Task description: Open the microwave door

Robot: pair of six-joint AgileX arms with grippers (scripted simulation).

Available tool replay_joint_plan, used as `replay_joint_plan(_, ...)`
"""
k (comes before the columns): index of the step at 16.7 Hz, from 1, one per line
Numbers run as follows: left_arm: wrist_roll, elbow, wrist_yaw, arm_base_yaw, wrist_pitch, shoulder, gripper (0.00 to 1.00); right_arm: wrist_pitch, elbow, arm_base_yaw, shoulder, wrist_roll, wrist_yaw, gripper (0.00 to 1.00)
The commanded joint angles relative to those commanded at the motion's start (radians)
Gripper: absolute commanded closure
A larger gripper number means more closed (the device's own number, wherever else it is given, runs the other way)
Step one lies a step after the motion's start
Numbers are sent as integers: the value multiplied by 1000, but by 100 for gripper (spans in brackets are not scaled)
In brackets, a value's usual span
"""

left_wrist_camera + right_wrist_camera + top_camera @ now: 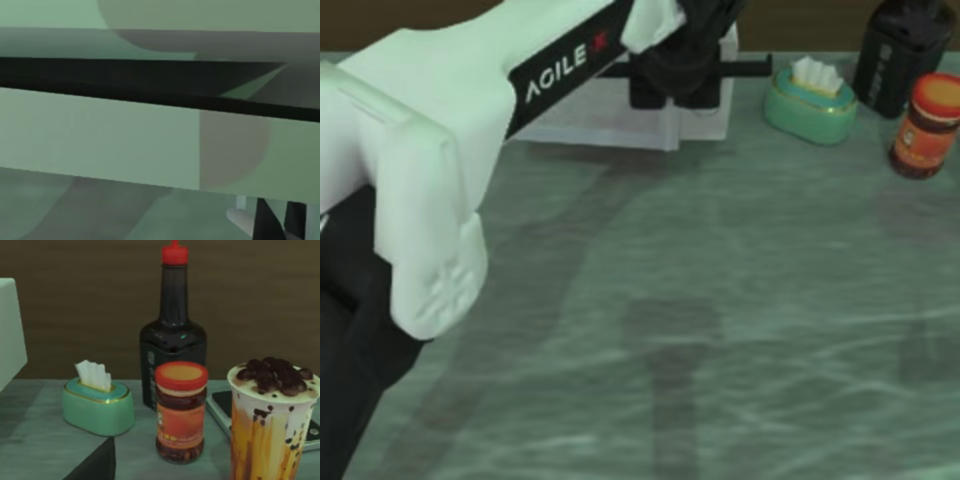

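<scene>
The white microwave stands at the back middle of the table, largely covered by my left arm. Only a strip of its front, where the microwave door sits, shows below the arm. I cannot tell whether the door is ajar. My left gripper is right up against the microwave's front upper part. In the left wrist view a pale flat face of the microwave with a dark band fills the picture, and the gripper sits beside a small white rounded bar. My right gripper shows only as a dark wedge; a microwave corner shows too.
Right of the microwave stand a green tissue box, a dark sauce bottle and a red-lidded jar. The right wrist view adds a bubble tea cup and a flat dark device behind it.
</scene>
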Motion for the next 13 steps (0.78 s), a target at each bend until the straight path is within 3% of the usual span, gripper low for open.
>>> replay_joint_plan(13, -10, 31, 14, 6, -35, 6, 100, 0, 0, 0, 0, 0, 0, 0)
